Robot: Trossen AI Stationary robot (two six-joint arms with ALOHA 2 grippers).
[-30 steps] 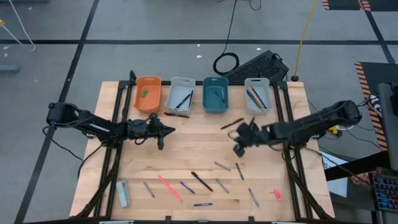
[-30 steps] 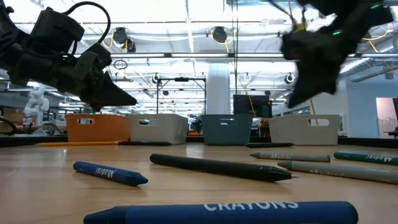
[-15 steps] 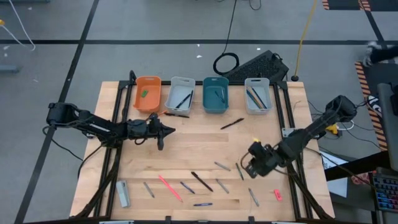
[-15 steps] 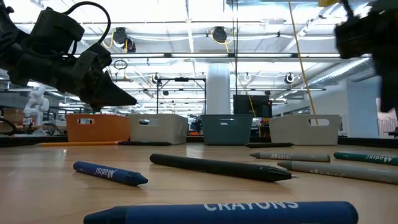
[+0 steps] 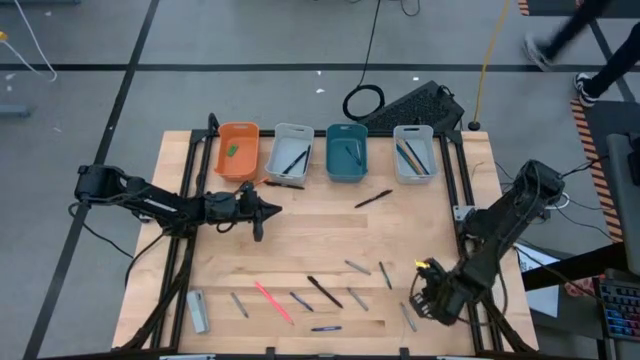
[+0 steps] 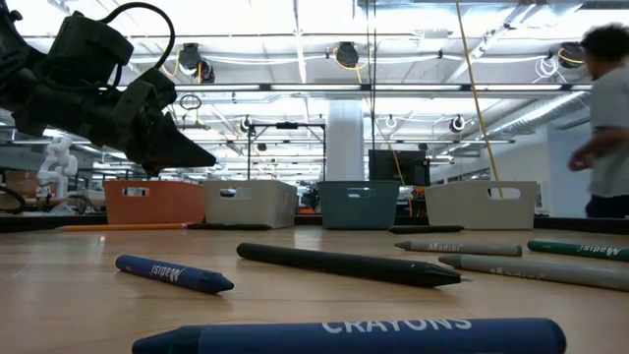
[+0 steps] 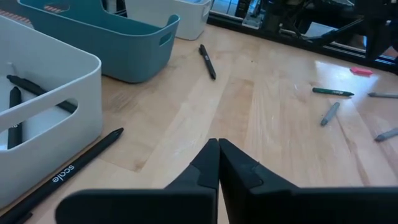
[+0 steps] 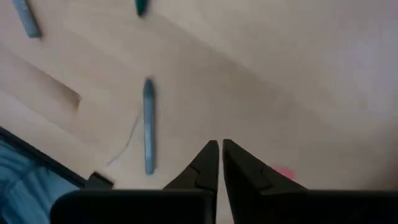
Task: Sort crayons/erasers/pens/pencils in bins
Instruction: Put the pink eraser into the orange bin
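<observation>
The right gripper [image 8: 219, 147], fingers pressed together and empty, hangs low over the desk's [image 5: 330, 225] near right corner, just beside the pink-red eraser [image 8: 284, 173], probably lining up to grasp it. The left gripper [image 7: 218, 147], likewise closed on nothing, waits near the orange bin [image 5: 238, 150], where the green eraser [image 5: 232, 151] lies.

Both arms are built of dark, near-black segments joined by rounded joint housings. A black cable is looped over the wrist housing of the left arm [image 6: 88, 84]. The left gripper [image 7: 217, 163] is made of two matte black fingers, wedge-shaped and tapered to narrow tips, mounted on a broad dark bar. The right gripper [image 8: 220, 163] is formed the same way. A small yellow mark is seen near the right arm's [image 5: 500, 235] wrist.
</observation>
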